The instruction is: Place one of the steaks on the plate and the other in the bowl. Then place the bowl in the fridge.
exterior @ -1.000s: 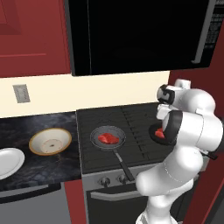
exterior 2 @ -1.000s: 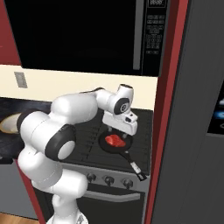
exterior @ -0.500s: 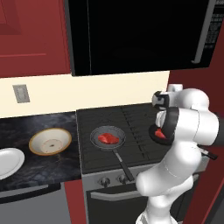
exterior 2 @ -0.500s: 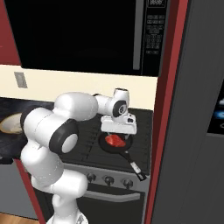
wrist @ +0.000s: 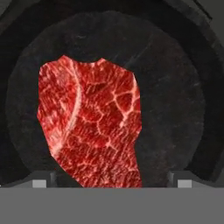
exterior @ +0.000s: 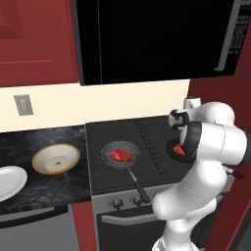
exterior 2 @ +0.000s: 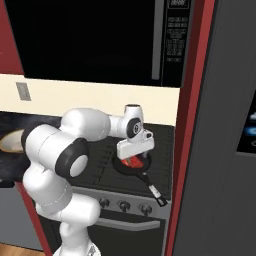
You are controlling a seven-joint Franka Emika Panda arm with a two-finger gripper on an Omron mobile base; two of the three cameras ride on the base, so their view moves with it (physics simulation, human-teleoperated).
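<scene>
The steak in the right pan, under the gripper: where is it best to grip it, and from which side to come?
Probably from straight above. The steak lies flat in the right pan, whose raised wall blocks a sideways approach. The open gripper already points down at it. Closing across the slab's narrower width, near its middle, looks safest, since its outline is irregular.

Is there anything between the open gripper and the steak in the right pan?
No. In the hand view the gripper faces the steak directly; nothing lies between them, just the dark pan around it.
</scene>
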